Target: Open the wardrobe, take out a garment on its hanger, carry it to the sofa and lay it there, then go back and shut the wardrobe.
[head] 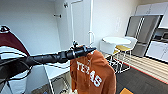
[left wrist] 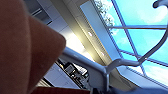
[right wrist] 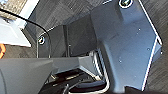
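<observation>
My left arm reaches across the head view, and its gripper (head: pixel 92 49) is shut on the neck of the white hanger (head: pixel 91 35). The burnt-orange garment (head: pixel 93 73) with white "TEXAS" lettering hangs from it, clear of the floor. In the left wrist view the orange fabric (left wrist: pixel 23 47) is close by. The hanger (left wrist: pixel 113 65) curves up there against bright windows. Behind the arm stands the open white wardrobe (head: pixel 62 27), with black hooks on its inner wall.
A maroon-and-white garment (head: pixel 10 47) hangs at the far left. A low white table (head: pixel 56 70) stands under the arm. To the right are a round white table (head: pixel 116 40), chairs (head: pixel 108 48), a steel fridge (head: pixel 143 30) and kitchen cabinets (head: pixel 157 50). The floor is dark carpet (right wrist: pixel 75 12).
</observation>
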You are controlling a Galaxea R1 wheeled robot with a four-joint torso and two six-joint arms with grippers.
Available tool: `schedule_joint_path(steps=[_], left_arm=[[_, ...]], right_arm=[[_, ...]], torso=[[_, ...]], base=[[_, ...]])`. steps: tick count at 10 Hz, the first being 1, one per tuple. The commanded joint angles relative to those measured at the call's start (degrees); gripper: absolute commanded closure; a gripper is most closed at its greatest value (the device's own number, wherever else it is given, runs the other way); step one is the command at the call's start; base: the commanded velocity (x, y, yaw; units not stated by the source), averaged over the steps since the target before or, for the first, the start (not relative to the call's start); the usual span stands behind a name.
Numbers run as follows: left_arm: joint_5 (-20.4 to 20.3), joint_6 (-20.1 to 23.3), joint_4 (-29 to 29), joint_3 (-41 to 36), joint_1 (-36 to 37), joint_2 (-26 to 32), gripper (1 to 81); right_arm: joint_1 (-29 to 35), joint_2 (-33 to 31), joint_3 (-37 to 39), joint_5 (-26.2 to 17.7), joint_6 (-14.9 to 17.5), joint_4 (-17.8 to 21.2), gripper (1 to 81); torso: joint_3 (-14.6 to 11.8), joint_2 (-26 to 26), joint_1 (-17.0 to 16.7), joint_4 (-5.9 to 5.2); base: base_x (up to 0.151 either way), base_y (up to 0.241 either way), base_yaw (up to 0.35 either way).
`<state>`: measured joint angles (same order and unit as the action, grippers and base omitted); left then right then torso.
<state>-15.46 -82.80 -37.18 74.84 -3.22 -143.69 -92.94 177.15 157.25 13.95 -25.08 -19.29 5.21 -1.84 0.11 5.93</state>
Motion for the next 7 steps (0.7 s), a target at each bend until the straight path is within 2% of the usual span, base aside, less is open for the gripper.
schedule_joint_path(steps=[1, 7], left_arm=[[-4.1, 0.6, -0.6, -0.7, 11.8, -0.5, 81.1], [-4.1, 0.7, -0.7, -1.1, 11.9, -1.1, 81.1]], right_arm=[[1.8, 0.4, -0.4, -2.1, 0.1, 0.0, 1.0], [1.7, 0.5, -0.4, -2.1, 0.1, -0.1, 1.0]], torso=[[0.0, 0.0, 0.0, 0.00], [0.0, 0.0, 0.0, 0.00]], base=[[0.000, 0.000, -0.340], [0.000, 0.000, -0.340]])
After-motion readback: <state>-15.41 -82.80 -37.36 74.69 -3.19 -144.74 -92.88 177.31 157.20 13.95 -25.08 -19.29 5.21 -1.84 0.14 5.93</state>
